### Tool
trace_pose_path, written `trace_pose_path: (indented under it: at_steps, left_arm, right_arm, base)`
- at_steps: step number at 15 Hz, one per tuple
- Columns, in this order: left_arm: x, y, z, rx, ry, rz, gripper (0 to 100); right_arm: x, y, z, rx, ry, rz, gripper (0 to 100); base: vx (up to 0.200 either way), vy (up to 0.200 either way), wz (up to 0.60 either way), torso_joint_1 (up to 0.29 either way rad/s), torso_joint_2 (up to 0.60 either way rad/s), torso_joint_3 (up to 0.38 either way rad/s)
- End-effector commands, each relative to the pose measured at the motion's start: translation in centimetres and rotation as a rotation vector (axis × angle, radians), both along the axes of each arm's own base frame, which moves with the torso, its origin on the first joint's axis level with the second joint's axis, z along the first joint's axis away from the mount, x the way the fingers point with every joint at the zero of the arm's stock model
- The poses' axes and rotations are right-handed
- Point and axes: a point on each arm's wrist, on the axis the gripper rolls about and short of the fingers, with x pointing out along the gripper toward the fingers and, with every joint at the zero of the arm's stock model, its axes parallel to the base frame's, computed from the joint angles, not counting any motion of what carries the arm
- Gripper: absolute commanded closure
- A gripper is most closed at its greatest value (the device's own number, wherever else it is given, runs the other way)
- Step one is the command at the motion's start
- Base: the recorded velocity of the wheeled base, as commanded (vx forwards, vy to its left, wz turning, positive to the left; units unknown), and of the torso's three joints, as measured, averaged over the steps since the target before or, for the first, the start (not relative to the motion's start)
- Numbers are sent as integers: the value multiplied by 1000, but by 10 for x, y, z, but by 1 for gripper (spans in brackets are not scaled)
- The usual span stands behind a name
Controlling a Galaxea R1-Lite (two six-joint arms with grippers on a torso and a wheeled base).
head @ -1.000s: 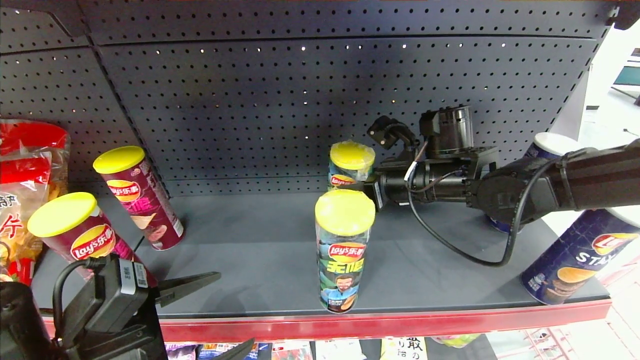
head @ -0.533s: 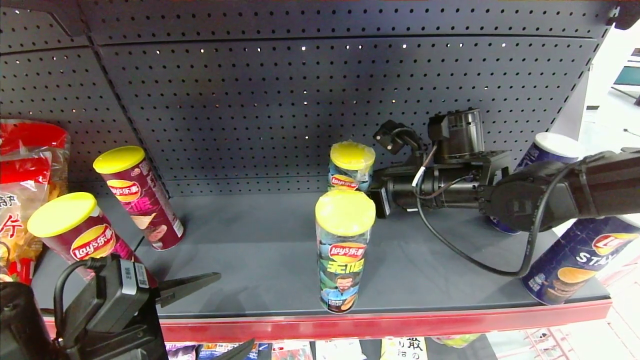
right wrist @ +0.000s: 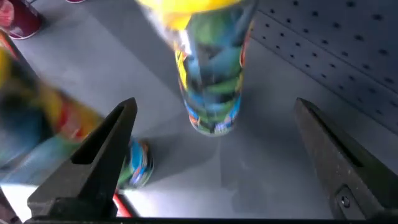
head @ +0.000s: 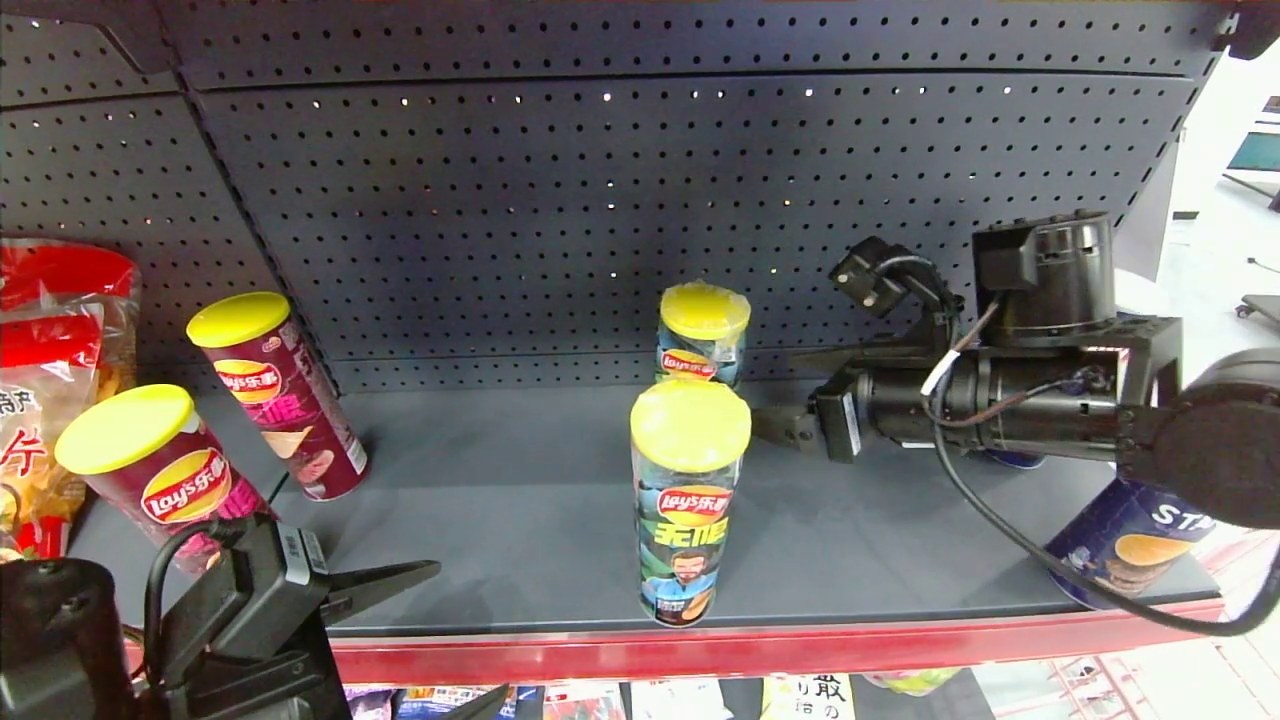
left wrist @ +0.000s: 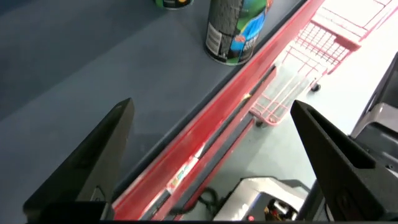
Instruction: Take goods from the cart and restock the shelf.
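Left gripper (head: 470, 626) hangs low in front of the red shelf edge (head: 700, 650), with its fingers spread wide and nothing between them. On the grey shelf (head: 500, 500), at the far left, lie snack bags (head: 40, 330), and next to them two maroon chip cans (head: 275, 390) lean one behind the other. Near the middle, the front green chip can (head: 690, 500) stands upright close to the edge, and the rear green chip can (head: 702, 335) stands behind it, by the pegboard. The right gripper (head: 778, 390) is beside that rear can but apart from it, also spread wide and empty. To the right, a blue chip can (head: 1120, 540) leans near the shelf end.

I judge that both green cans are already placed (each stands on its own). More goods should come from the cart (left wrist: 336, 31), but what it holds cannot be seen.
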Motion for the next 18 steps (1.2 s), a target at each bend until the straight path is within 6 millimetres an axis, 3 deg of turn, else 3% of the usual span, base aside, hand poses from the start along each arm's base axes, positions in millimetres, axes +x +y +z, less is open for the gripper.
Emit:
trace_pose_path:
  at_steps: [1,7,10,11,12,15,18]
  left_arm:
    - [4,-2,1,1,1,0,0]
    - [25,-14,0,28,7,30,0]
    - [32,-18,-11,93,20,13,0]
    - [32,-18,-11,93,20,13,0]
    - [38,-21,-14,112,23,16,0]
    - [52,-29,-13,117,11,44,0]
    - [55,-30,-14,132,8,71,0]
  right_arm:
    - [-25,-15,15,16,-42,-18,0]
    - [-84,-48,39,68,-148,-44,0]
    - [-126,-70,52,154,-209,-39,0]
    - [-126,-70,52,154,-209,-39,0]
    - [-149,-83,55,185,-257,-37,0]
    - [-173,-99,54,210,-310,-70,0]
    - [-193,-123,57,215,-406,-329,0]
  base:
    - [0,0,0,0,0,0]
    - [0,0,0,0,0,0]
    - [0,0,0,0,0,0]
    - [0,0,0,0,0,0]
    - [0,0,0,0,0,0]
    - [0,0,0,0,0,0]
    - [0,0,0,0,0,0]
